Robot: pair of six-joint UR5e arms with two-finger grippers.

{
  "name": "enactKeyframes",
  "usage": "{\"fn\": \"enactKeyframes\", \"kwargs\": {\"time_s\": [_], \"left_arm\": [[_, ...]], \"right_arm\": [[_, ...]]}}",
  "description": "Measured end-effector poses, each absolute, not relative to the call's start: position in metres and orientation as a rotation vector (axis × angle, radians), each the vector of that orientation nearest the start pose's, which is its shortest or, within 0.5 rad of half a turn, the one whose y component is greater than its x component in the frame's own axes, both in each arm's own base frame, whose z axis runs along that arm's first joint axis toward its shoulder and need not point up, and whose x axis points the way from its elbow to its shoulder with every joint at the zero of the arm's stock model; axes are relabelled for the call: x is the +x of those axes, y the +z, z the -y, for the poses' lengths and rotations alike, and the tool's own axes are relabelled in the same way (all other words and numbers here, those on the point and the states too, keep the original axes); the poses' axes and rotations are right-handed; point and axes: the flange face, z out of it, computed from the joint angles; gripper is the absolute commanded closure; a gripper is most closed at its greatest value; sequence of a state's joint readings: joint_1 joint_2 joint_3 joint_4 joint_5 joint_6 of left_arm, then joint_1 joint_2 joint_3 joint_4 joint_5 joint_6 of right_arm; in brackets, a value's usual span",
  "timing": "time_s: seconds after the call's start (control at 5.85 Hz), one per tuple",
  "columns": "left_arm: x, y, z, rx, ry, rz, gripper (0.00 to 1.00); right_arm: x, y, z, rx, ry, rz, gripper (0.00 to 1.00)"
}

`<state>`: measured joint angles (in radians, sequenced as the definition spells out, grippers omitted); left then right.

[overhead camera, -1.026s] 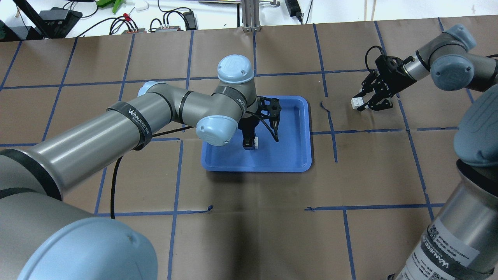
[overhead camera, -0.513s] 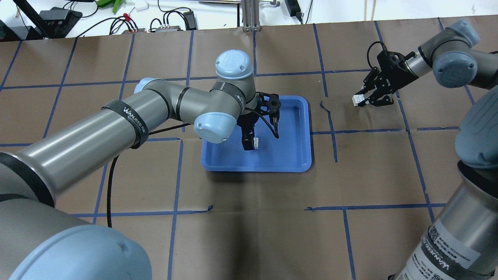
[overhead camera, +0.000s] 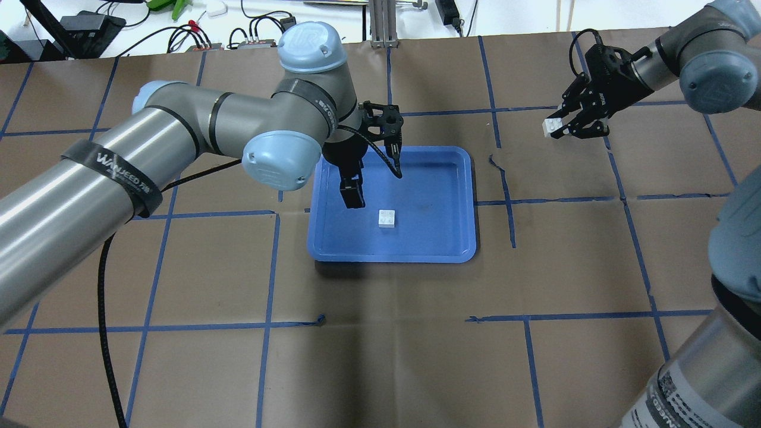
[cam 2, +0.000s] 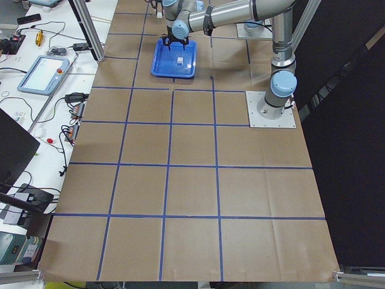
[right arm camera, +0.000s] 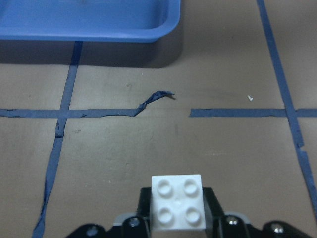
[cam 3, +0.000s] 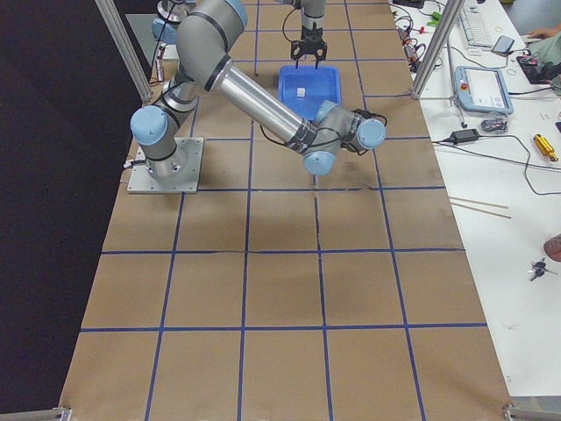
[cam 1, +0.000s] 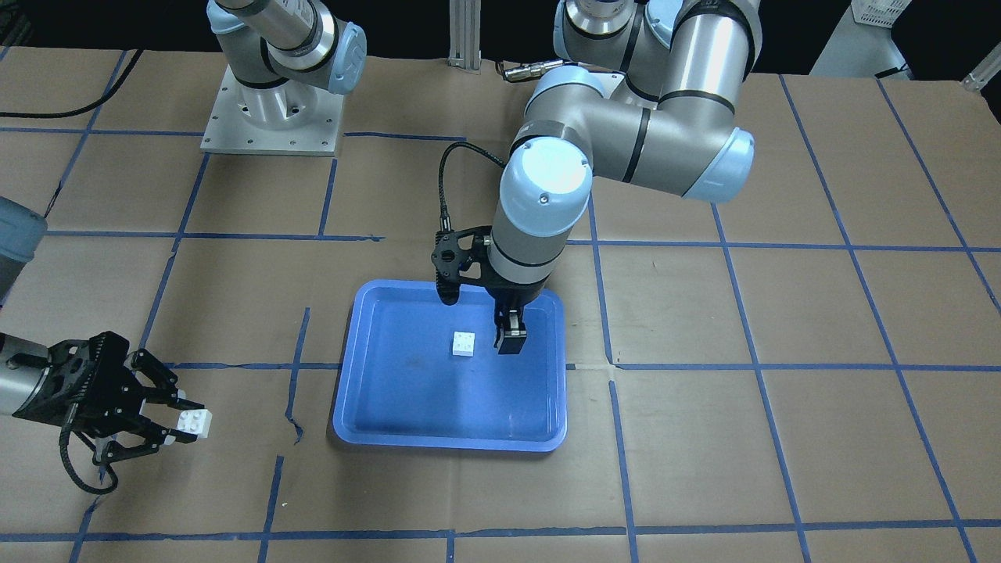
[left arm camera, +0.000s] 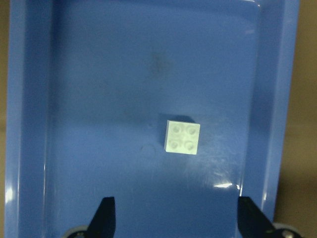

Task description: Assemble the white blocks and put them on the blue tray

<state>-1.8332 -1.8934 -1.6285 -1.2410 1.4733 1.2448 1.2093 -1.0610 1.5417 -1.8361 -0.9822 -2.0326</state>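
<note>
left wrist-mounted: blue tray (left arm camera: 15,124) partly cut off

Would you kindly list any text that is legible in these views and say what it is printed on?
"REALMAN": black band around the left arm.
White label on the right arm: too blurred to read.

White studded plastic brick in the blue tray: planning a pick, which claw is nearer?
Left. Left claw hangs beside that brick, over the tray; right claw is far off the tray.
</note>
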Motion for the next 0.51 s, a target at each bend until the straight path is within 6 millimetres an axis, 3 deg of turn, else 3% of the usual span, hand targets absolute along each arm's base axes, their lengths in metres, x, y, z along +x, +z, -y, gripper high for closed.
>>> {"fn": "enactKeyframes", "kwargs": {"time_s": [0.17, 0.51], "left_arm": [[-0.27, 0.355, 0.52, 2.19, 0.028, -2.416, 0.02], [-0.212, 0.421, 0.49, 2.039, 0.066, -2.56, 0.01]], "right_arm": [[-0.026, 0.263, 0.641, -1.919, -0.659, -1.821, 0.82], [0.025, 0.273, 0.581, -1.882, -0.696, -1.771, 0.82]]}}
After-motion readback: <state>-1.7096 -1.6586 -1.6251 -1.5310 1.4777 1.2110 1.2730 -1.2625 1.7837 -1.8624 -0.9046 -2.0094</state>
